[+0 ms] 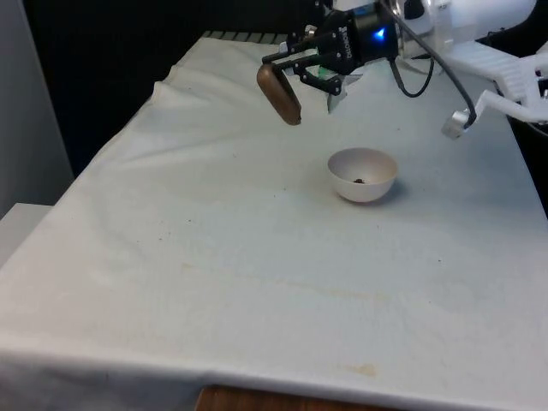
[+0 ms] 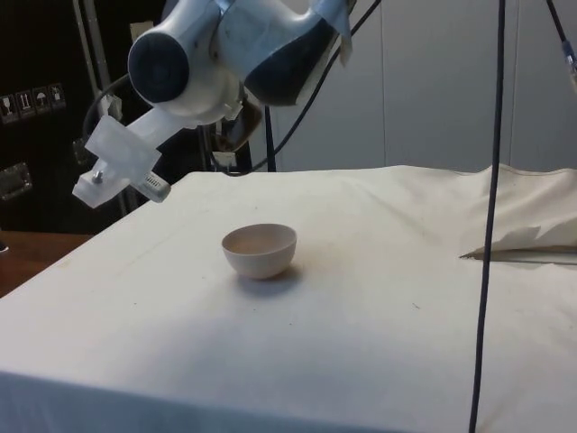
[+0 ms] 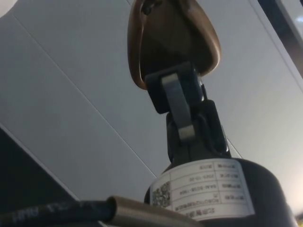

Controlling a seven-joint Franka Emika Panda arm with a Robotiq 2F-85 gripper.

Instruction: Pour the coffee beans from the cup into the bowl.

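A brown cup (image 1: 279,94) hangs tilted on its side in the air, with my gripper (image 1: 282,68) shut on its rim. It is held above the table, towards the front view's left of the white bowl (image 1: 362,175) and farther back. The bowl stands upright on the cloth with a few dark coffee beans (image 1: 360,181) at its bottom. In the wrist view one finger (image 3: 176,101) clamps the edge of the brown cup (image 3: 171,38), seen against a pale wall. From the side, the bowl (image 2: 260,250) sits below and in front of the arm, and its beans are hidden.
The white cloth (image 1: 214,257) covers the table, with folds along the front view's left edge. A black cable (image 2: 491,207) hangs down in the side view. A raised fold of cloth (image 2: 523,239) lies near that cable.
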